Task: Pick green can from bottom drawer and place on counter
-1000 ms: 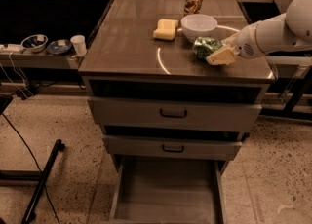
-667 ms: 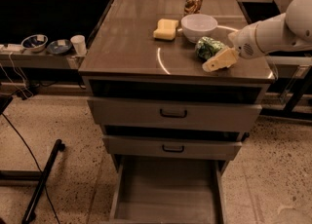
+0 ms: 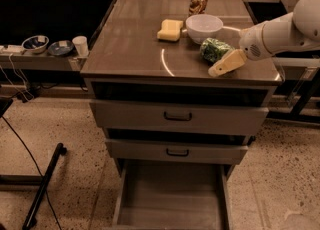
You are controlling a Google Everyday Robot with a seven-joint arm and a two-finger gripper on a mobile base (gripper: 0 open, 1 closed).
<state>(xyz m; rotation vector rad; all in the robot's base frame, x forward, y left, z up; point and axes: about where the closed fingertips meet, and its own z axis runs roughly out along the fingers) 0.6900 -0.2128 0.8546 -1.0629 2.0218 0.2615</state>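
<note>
The green can point(image 3: 213, 49) lies on the counter point(image 3: 135, 49) at the right, just in front of the white bowl point(image 3: 204, 26). My gripper point(image 3: 219, 62) reaches in from the right at the can and is open. One cream finger point(image 3: 227, 63) lies along the can's near side and slants down to the counter. The other finger is mostly hidden behind the gripper's wrist. The bottom drawer point(image 3: 170, 199) is pulled out below, and its floor is bare.
A yellow sponge point(image 3: 170, 29) and a coppery red can point(image 3: 198, 2) stand on the counter behind the green can. The two upper drawers point(image 3: 177, 116) are shut. A side shelf at the left holds two bowls point(image 3: 35, 43) and a cup point(image 3: 80, 45). A black stand leg point(image 3: 42, 184) lies on the floor at the left.
The near finger has dropped away from the green can, toward the counter's front. The can stays on the counter, shifted slightly right.
</note>
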